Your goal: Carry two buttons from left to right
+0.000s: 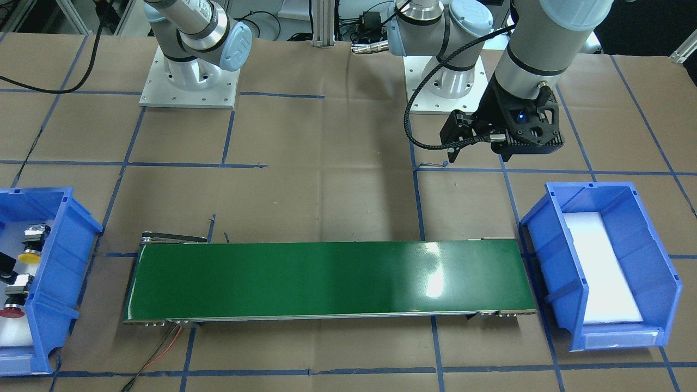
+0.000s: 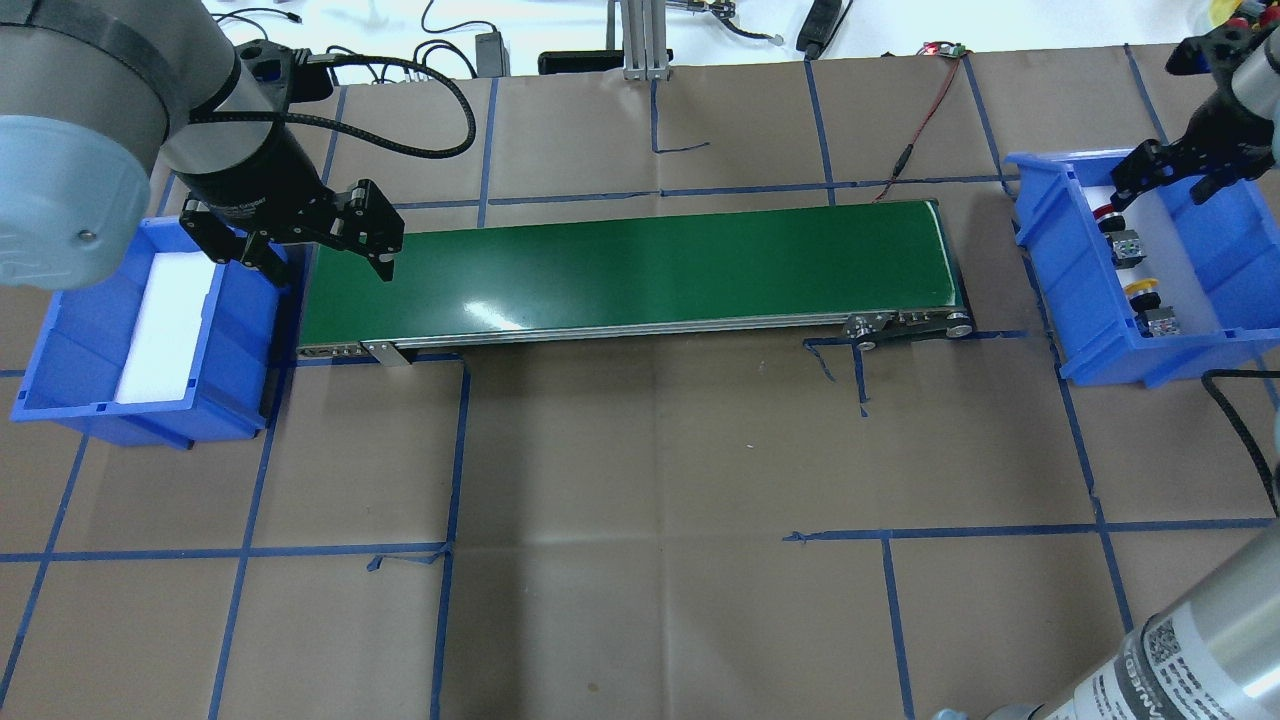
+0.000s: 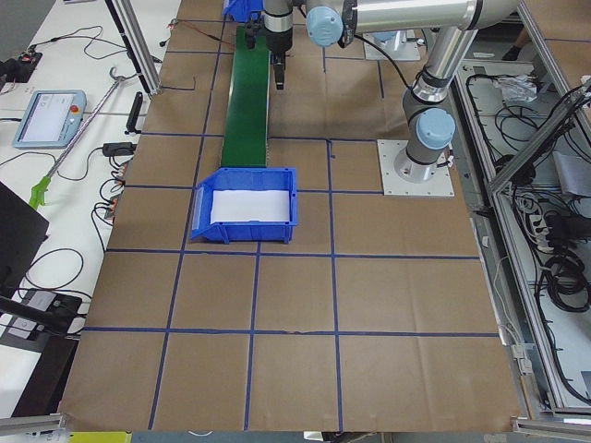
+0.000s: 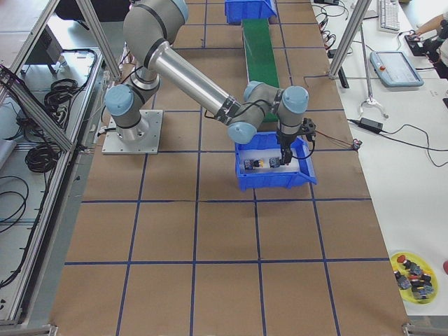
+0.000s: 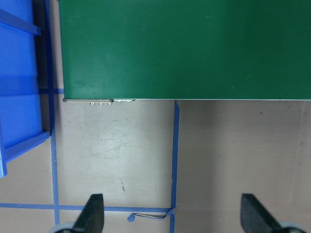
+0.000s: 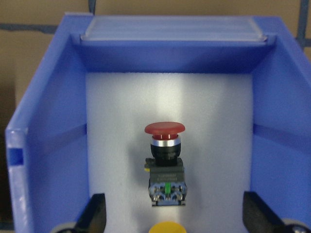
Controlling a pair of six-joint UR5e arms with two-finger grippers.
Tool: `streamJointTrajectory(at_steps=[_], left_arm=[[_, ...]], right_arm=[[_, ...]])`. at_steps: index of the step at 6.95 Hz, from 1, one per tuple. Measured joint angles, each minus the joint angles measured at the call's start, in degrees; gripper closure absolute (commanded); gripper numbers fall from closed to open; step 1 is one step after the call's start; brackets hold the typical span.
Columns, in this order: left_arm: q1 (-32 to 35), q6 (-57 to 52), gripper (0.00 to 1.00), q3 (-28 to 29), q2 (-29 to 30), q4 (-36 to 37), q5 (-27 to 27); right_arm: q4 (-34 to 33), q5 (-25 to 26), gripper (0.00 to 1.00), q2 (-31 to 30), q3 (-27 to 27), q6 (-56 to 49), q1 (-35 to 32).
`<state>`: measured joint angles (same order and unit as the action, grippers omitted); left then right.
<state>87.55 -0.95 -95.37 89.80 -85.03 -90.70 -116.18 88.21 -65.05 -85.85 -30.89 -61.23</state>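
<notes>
The red-capped button (image 6: 165, 155) and the yellow-capped button (image 2: 1150, 305) lie on white foam in the blue bin (image 2: 1050, 240) at my right end of the table. In the front-facing view the yellow one (image 1: 31, 244) and the red one (image 1: 13, 302) show at the far left. My right gripper (image 6: 172, 208) is open and empty above this bin, with the red button between its fingers' line and the yellow cap (image 6: 167, 227) at the bottom edge. My left gripper (image 5: 172, 208) is open and empty, above the table beside the conveyor's left end.
A green conveyor belt (image 2: 640, 270) runs between the two bins. A second blue bin (image 2: 60, 340) at my left end holds only white foam. Blue tape lines cross the brown table paper. A red wire (image 2: 925, 110) leads from the belt's far right corner.
</notes>
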Motion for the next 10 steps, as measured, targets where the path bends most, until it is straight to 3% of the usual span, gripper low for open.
streamJointTrajectory(at_steps=[3,6,8,10], left_arm=[[0.1,0.1,0.0,0.0,-0.1,0.0,0.1],[0.1,0.1,0.0,0.0,0.0,0.0,0.0],[0.1,0.2,0.0,0.0,0.1,0.0,0.1],[0.1,0.2,0.0,0.0,0.1,0.0,0.1]], right_arm=[[7.7,-1.0,0.0,-12.4,0.2,4.5,-3.9],[10.8,-1.6,0.0,-17.7,0.1,24.9,-19.5],[15.3,-1.7,0.0,-22.1,-2.6,27.6,-28.1],[18.5,-1.3,0.0,-26.8,-5.1,27.9,-29.9]])
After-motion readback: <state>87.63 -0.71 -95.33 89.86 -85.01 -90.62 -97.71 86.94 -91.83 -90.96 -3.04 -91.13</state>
